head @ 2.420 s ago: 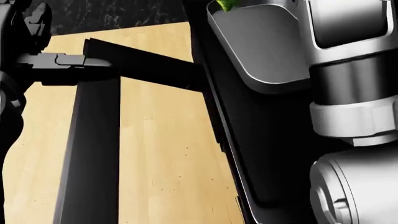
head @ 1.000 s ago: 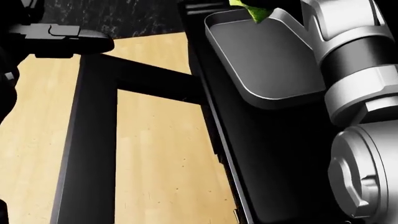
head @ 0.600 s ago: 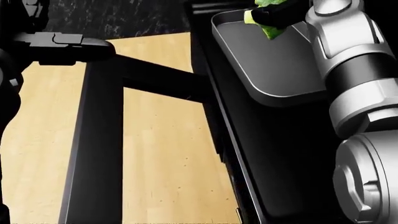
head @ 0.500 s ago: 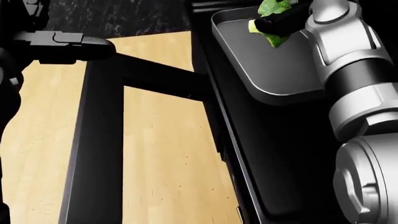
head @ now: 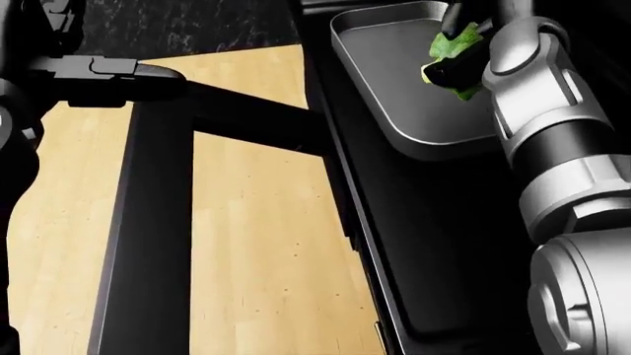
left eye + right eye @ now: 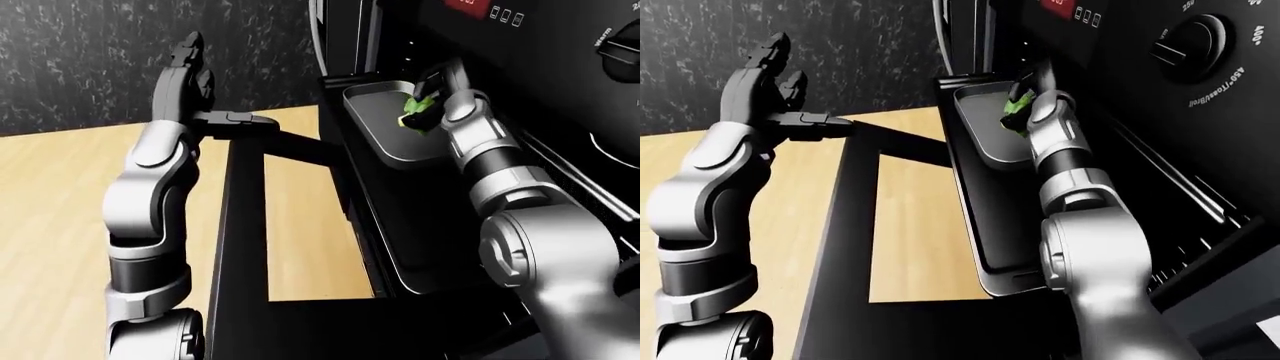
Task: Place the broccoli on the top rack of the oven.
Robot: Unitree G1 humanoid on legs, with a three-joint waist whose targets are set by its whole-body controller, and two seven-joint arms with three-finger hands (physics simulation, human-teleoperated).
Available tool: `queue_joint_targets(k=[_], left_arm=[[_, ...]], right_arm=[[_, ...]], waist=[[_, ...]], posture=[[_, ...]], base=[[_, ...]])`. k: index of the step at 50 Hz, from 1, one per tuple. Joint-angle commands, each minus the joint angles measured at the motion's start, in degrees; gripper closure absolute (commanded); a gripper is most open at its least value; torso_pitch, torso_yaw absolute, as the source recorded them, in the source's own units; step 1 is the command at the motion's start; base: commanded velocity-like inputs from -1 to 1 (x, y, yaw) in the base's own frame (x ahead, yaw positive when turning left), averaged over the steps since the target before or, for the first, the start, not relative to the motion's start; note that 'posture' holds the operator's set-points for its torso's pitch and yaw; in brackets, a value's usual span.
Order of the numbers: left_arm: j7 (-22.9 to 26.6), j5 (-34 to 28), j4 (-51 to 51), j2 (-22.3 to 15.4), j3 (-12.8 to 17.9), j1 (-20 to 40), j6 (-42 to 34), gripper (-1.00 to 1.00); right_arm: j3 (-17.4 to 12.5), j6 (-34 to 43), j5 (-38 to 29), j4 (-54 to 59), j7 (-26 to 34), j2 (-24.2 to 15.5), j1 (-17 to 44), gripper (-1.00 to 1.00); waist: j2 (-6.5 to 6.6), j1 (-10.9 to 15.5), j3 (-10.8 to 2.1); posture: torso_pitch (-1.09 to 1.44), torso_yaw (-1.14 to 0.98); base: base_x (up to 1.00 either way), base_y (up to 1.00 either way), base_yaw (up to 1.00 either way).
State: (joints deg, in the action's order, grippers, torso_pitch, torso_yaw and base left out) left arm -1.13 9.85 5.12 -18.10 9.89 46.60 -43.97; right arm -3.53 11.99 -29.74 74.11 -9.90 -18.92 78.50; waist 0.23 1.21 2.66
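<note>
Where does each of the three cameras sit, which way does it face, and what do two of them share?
Head view: on the head, looking steeply down at the tray; right arm, broccoli in the right hand.
Left-eye view: on the head, facing the oven; both arms, raised left hand.
Right-eye view: nearly the same, from slightly rightward.
Shared: tray, broccoli, open oven door.

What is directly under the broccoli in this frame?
The broccoli, gripped in the right hand, hangs over the bare floor of the grey tray. The hand and forearm cover the tray's right side, so whatever lies there is hidden.
</note>
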Motion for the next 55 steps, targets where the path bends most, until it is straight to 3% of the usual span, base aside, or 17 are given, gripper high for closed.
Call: queue_joint_targets(k=[1,24,26,28,30,33,34,42,44,49,50,55], left_arm=[[-0.1,-0.2,1.9,-0.7,0.6,2.0,1.7,-1.00],[-0.2,0.2,2.0,-0.9,0.8,2.4,1.2,-1.00],[-0.2,0.2,2.0,-0.9,0.8,2.5,1.2,-1.00],[-0.3,0.2,1.9,-0.8,0.7,2.2,1.5,-1.00],[-0.3,0.2,1.8,-0.7,0.7,2.2,1.6,-1.00],[-0.3,0.2,1.8,-0.8,0.8,2.3,1.5,-1.00],[-0.3,0.2,1.8,-0.8,0.7,2.3,1.6,-1.00],[-0.3,0.2,2.0,-0.7,0.7,1.9,1.6,-1.00],[-0.3,0.2,2.1,-0.7,0.7,1.9,1.5,-1.00],[-0.2,0.1,1.7,-0.8,0.6,2.3,1.7,-1.00],[-0.1,0.1,1.4,-0.9,0.6,2.7,1.7,-1.00],[-0.1,0.0,1.0,-1.0,0.6,3.3,1.7,-1.00]], right_arm=[[-0.5,-1.3,-0.5,-2.8,-2.1,-1.4,2.6,1.00],[-0.3,-1.8,-1.1,-2.4,-2.0,0.0,1.1,0.97],[-0.4,-1.7,-1.1,-2.4,-1.9,0.0,1.2,0.75],[-0.4,-1.8,-1.1,-2.3,-1.9,0.0,1.2,0.72],[-0.5,-1.8,-1.0,-2.3,-1.9,0.0,1.0,0.53],[-0.5,-1.8,-1.0,-2.3,-2.1,0.2,1.0,0.47],[-0.5,-1.9,-0.9,-2.2,-2.2,0.2,0.9,0.37],[-0.5,-1.8,-0.7,-2.4,-2.2,0.5,0.8,0.28],[-0.5,-1.8,-0.6,-2.4,-2.1,0.6,0.7,-0.32],[-0.4,-2.1,-0.4,-2.3,-2.1,0.9,0.3,-0.47],[-0.4,-2.1,-0.4,-2.2,-2.0,0.9,0.2,-0.94],[-0.5,-2.0,0.0,-2.2,-1.1,1.3,0.6,-1.00]], waist=[[0.05,-0.2,-2.07],[0.26,-0.8,-2.25],[0.27,-0.8,-2.25],[0.27,-0.8,-2.26],[0.27,-0.8,-2.24],[0.25,-0.8,-2.27],[0.24,-0.8,-2.28],[0.21,-0.8,-2.29],[0.20,-0.8,-2.30],[0.19,-0.8,-2.27],[0.19,-0.8,-2.26],[0.07,-0.8,-2.33]], posture=[[0.00,0.00],[0.00,0.00],[0.00,0.00],[0.00,0.00],[0.00,0.00],[0.00,0.00],[0.00,0.00],[0.00,0.00],[0.00,0.00],[0.00,0.00],[0.00,0.00],[0.00,0.00]], base=[[0.00,0.00,0.00],[0.00,0.00,0.00],[0.00,0.00,0.00],[0.00,0.00,0.00],[0.00,0.00,0.00],[0.00,0.00,0.00],[0.00,0.00,0.00],[0.00,0.00,0.00],[0.00,0.00,0.00],[0.00,0.00,0.00],[0.00,0.00,0.00],[0.00,0.00,0.00]])
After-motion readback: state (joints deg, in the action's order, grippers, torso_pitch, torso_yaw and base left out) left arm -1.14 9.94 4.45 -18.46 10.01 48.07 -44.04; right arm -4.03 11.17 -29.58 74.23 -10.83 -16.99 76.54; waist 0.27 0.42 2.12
